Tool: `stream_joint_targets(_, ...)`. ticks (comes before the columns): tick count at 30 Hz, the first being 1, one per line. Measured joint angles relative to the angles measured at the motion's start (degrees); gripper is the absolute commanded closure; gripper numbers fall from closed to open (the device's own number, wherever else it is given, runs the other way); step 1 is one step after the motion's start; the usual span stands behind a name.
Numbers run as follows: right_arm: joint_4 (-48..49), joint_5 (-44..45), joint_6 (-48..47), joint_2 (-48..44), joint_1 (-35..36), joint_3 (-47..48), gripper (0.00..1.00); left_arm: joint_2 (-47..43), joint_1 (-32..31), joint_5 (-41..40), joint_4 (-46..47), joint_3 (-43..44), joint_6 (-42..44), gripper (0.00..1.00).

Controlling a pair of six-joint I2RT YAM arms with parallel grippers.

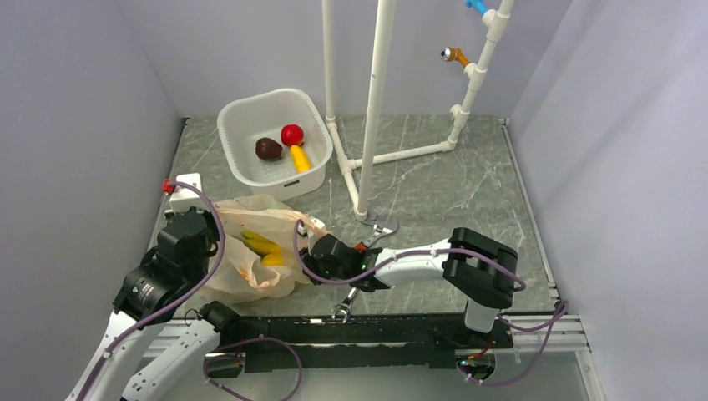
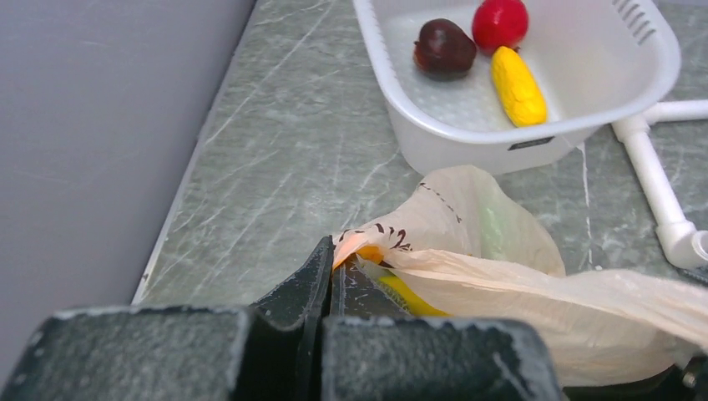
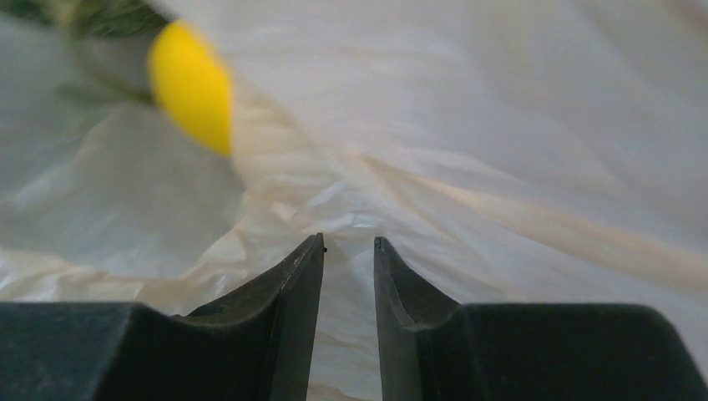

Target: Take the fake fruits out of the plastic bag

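2 arms are on the grey marbled table (image 1: 434,184), one at each side of the bag. At the back stands the white pipe frame (image 1: 373,100). Just left of it is the white tub (image 1: 242,117), holding a dark maroon fruit (image 1: 268,149), a shiny red ball (image 1: 292,134) and a yellow cob-shaped piece (image 1: 300,158).

The plastic bag (image 1: 250,209) lies crumpled at the near left of the table, between the 2 arms and just short of the tub. The left gripper (image 2: 331,259) is clamped tight, with the bag's edge pinched between its fingers. The right gripper (image 3: 349,246) is nosed into the film at the bag's right side. Its fingers stand a narrow gap apart, and I can't see them holding anything.

Inside the bag are the yellow banana bunch (image 1: 260,243) and, touching it, the yellow-orange ball (image 1: 273,260).
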Motion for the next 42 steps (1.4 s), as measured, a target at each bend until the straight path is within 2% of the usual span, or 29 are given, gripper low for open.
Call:
stream_joint_targets(4,-7.1,5.6,-0.2,0.6,-3.3,4.2,0.67,0.1,0.0,-2.3,-0.5,0.0,-1.1,1.0)
stream_joint_targets(7,-10.5,9.2,-1.2,0.3,-4.6,6.5,0.56,0.6,0.0,-1.3,-0.4,0.0,-1.0,0.98)
stream_joint_targets(9,-12.1,9.7,-3.0,-1.3,-4.0,6.5,0.53,1.0,0.0,0.7,-0.3,0.0,-0.6,0.8)
stream_joint_targets(10,-12.5,9.2,-3.7,-2.1,-3.4,6.5,0.52,1.4,0.0,2.1,-0.5,0.1,-0.4,0.66)
stream_joint_targets(11,-12.7,8.1,-4.6,-3.2,-2.3,6.5,0.5,1.7,0.0,3.4,-0.7,0.4,-0.1,0.47)
stream_joint_targets(13,-12.6,4.9,-5.6,-5.4,-0.1,6.6,0.42,3.1,0.0,5.9,-2.2,2.0,0.2,0.3)
stream_joint_targets(18,-10.3,-2.8,-6.4,-9.1,2.1,6.9,0.3,5.6,0.0,10.8,-8.5,9.1,-2.2,0.1)
stream_joint_targets(22,-9.7,-6.6,-7.0,-9.2,1.6,8.7,0.23,3.3,0.0,14.5,-12.5,11.9,-3.8,0.01)
stream_joint_targets(28,-9.3,-10.8,-8.4,-10.2,1.5,11.1,0.2,-1.0,0.0,19.3,-18.4,12.5,-8.0,0.01)
stream_joint_targets(31,-8.4,-15.4,-9.1,-10.2,1.4,12.8,0.2,-4.6,0.0,20.9,-19.1,11.8,-10.3,0.09)
stream_joint_targets(34,-5.4,-20.5,-9.0,-10.0,1.4,13.0,0.22,-7.9,0.0,21.9,-19.4,10.6,-12.1,0.34)
stream_joint_targets(36,-3.1,-24.6,-8.7,-9.2,1.4,13.0,0.28,-8.3,0.0,22.4,-19.6,10.0,-13.1,0.53)
stream_joint_targets(38,-1.2,-28.0,-8.4,-7.8,1.4,13.0,0.37,-8.3,0.0,22.8,-19.4,8.8,-13.4,0.74)
stream_joint_targets(40,0.8,-31.0,-7.9,-5.7,1.4,13.0,0.52,-8.3,0.0,23.0,-19.3,7.7,-13.4,0.91)
stream_joint_targets(41,1.7,-32.0,-7.6,-4.4,1.4,12.8,0.6,-8.3,0.0,23.1,-19.2,7.3,-12.9,0.98)
stream_joint_targets(42,2.2,-32.7,-7.2,-3.2,1.4,12.6,0.69,-8.4,0.0,22.9,-18.8,7.0,-12.9,1.0)
